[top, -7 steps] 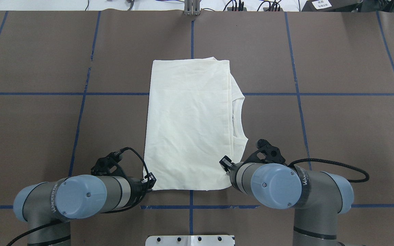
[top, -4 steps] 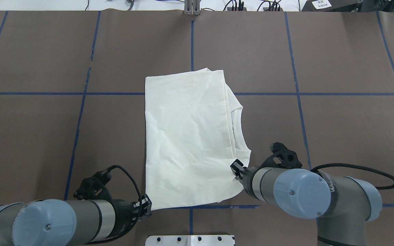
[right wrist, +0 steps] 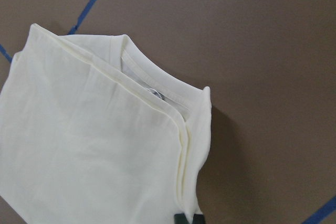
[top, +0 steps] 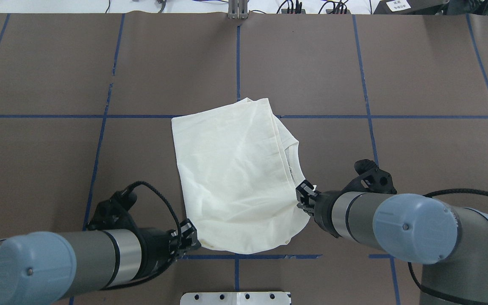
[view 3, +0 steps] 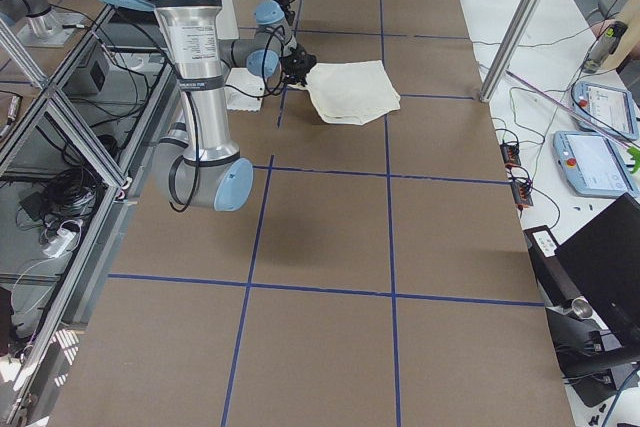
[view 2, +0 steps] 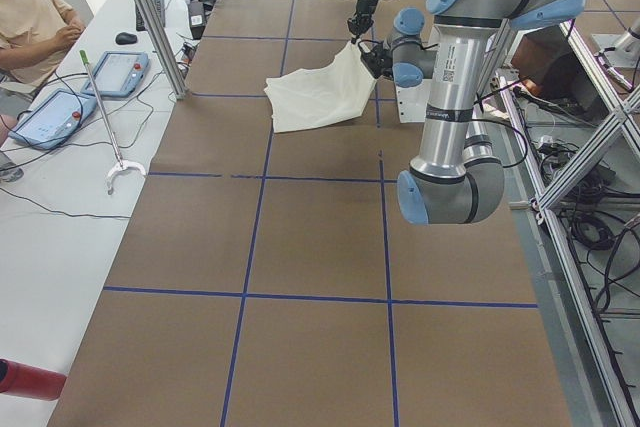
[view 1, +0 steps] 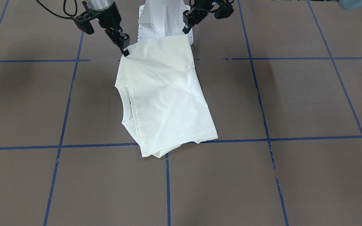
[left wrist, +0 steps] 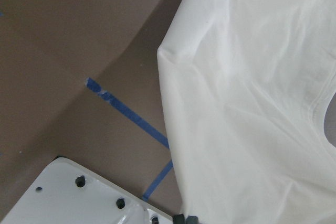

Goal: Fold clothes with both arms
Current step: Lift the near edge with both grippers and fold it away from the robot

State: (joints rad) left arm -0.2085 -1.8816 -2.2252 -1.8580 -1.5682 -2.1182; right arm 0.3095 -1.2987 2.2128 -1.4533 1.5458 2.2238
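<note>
The desk (top: 417, 76) is covered in matte brown sheeting, marked into large rectangles by blue tape lines (top: 439, 116) that are chipped in places. The shirt (top: 231, 178) sits midway between the desk's left and right ends, close to the robot-side edge. It is folded, plain side up, with the collar showing along its right side. Its far part lies on the desk and its near hem hangs lifted. The left claw (top: 192, 232) is clamped on the hem's left corner, and the right claw (top: 305, 198) is clamped on the right corner. A white base plate (top: 235, 298) sits at the robot-side edge. Along the far edge runs a white bench (view 2: 60, 237) with cables and tablet-like controllers (view 2: 52, 117). A seated person (view 2: 30, 12) and an aluminium post (view 2: 150, 22) are there too.
</note>
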